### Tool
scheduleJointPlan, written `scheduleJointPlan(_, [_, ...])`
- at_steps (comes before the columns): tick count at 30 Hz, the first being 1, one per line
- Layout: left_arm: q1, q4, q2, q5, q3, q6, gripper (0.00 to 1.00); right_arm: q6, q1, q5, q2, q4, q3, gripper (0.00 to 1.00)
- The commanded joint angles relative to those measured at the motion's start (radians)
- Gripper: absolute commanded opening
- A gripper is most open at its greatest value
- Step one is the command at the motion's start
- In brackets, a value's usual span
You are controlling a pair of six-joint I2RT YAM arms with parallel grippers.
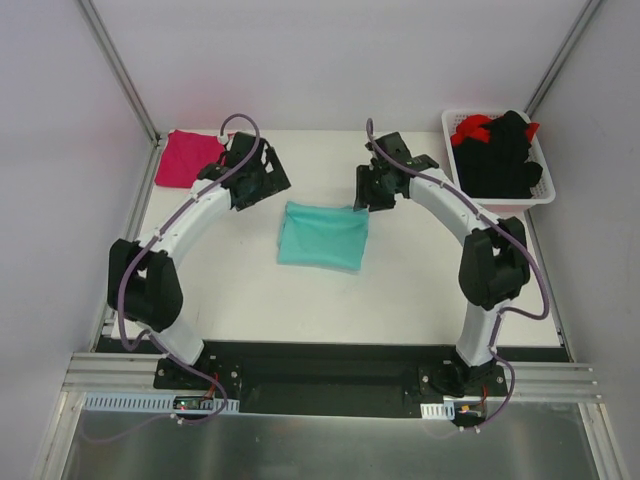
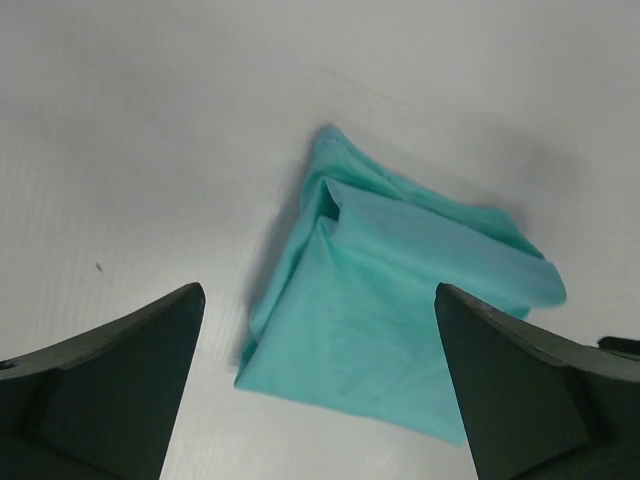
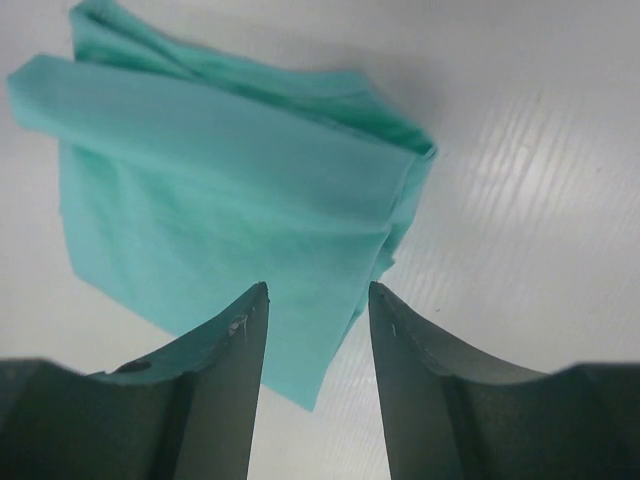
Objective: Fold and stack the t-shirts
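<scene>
A teal t-shirt (image 1: 322, 235), folded into a rough rectangle, lies flat in the middle of the white table. A magenta-pink t-shirt (image 1: 188, 157) lies folded at the back left corner. My left gripper (image 1: 258, 183) hovers just off the teal shirt's back left corner. In the left wrist view the left gripper (image 2: 318, 290) is wide open and empty, with the teal shirt (image 2: 400, 300) below it. My right gripper (image 1: 372, 190) hovers at the shirt's back right corner. In the right wrist view the right gripper (image 3: 317, 287) is open and empty over the shirt's edge (image 3: 230, 200).
A white basket (image 1: 535, 195) at the back right holds black garments (image 1: 505, 155) and a red one (image 1: 475, 128). Metal frame posts rise at the back corners. The table's near edge meets the black base rail (image 1: 320, 375).
</scene>
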Motion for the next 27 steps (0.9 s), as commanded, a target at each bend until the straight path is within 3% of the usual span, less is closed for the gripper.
scheduleJointPlan(1, [-0.010, -0.005, -0.121, 0.116, -0.087, 0.010, 0.99, 0.026, 0.043, -0.029, -0.157, 0.024, -0.108, 0.46])
scheduleJointPlan(8, [-0.023, 0.074, -0.034, 0.234, -0.044, 0.031, 0.99, 0.017, 0.051, -0.020, -0.145, 0.038, -0.105, 0.34])
scheduleJointPlan(12, [-0.024, 0.133, 0.068, 0.300, 0.044, 0.039, 0.99, -0.005, 0.048, -0.020, -0.075, 0.035, -0.035, 0.18])
scheduleJointPlan(15, [-0.024, 0.149, 0.117, 0.307, 0.103, 0.042, 0.99, -0.009, 0.036, -0.032, -0.012, 0.020, 0.026, 0.12])
scheduleJointPlan(22, [-0.024, 0.173, 0.184, 0.299, 0.167, 0.053, 0.99, -0.009, 0.000, -0.073, 0.068, 0.017, 0.100, 0.11])
scheduleJointPlan(27, [-0.021, 0.173, 0.155, 0.319, 0.114, 0.015, 0.99, -0.006, -0.001, -0.082, 0.058, 0.015, 0.085, 0.10])
